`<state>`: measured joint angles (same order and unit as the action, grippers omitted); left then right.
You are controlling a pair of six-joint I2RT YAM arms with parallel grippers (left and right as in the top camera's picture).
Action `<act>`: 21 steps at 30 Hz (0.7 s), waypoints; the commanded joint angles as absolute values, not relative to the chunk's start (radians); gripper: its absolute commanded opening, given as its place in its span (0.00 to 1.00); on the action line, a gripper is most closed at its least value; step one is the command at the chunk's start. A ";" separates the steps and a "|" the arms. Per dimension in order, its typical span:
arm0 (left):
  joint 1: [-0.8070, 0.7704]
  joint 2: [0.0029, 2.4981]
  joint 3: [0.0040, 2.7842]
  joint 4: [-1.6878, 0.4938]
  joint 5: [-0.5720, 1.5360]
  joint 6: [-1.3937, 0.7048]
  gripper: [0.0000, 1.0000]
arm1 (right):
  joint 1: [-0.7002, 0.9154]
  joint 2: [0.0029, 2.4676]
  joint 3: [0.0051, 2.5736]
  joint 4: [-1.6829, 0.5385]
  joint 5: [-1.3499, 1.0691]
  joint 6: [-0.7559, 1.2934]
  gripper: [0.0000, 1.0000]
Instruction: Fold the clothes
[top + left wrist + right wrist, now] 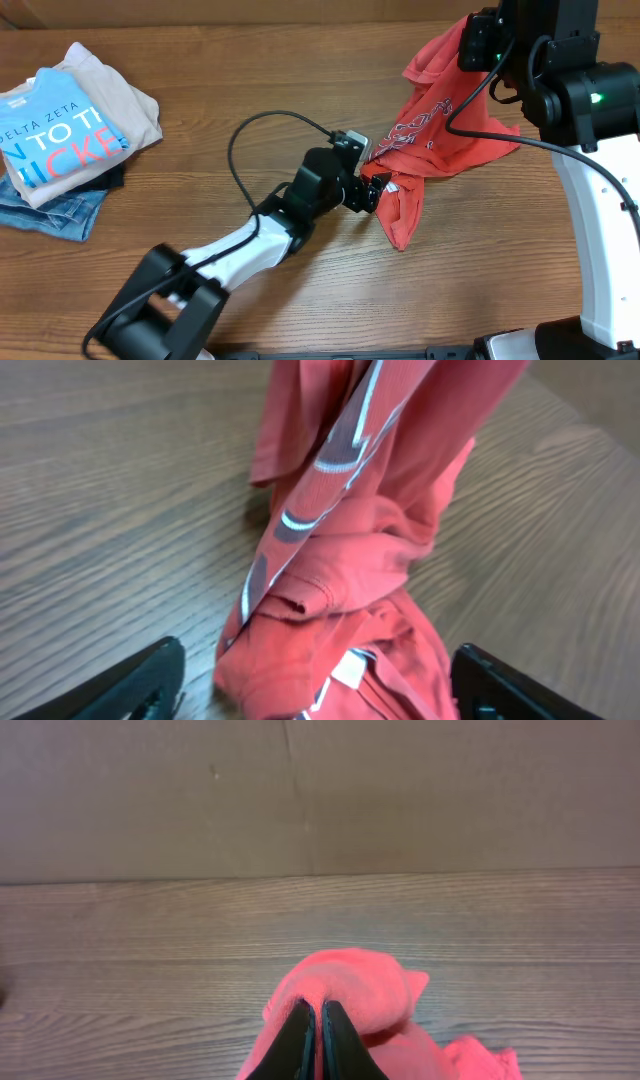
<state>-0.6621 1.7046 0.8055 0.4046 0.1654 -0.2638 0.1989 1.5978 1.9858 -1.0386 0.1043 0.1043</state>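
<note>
Hanging limp from the right gripper (312,1038), whose jaws are pinched tight on a fold, the coral-red T-shirt (440,140) trails down to a crumpled heap on the wooden table (250,60), right of centre. The left gripper (320,690) stands wide open astride that lower bunch, holding nothing. The shirt looks light, soft and floppy, so I'd take it by a hem or sleeve edge.

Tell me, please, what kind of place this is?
Probably a robotics lab bench, not a home: a left arm and a right arm at a wood-grain table, the right end effector pinching a coral-red T-shirt, and folded garments stacked aside.
</note>
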 commanded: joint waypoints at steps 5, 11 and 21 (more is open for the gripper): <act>-0.670 1.866 0.817 0.585 0.131 -0.278 0.66 | 0.202 1.550 1.992 -1.028 0.084 0.104 0.04; -0.670 1.891 0.817 0.606 0.143 -0.278 0.31 | 0.202 1.525 1.992 -1.027 0.084 0.104 0.04; -0.632 1.853 0.817 0.587 0.286 -0.279 0.04 | 0.201 1.520 1.992 -1.037 0.088 0.104 0.04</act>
<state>-0.6590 1.8778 0.8059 0.5987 0.2440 -0.2852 0.1989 1.5513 1.9858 -1.0447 0.0853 0.1043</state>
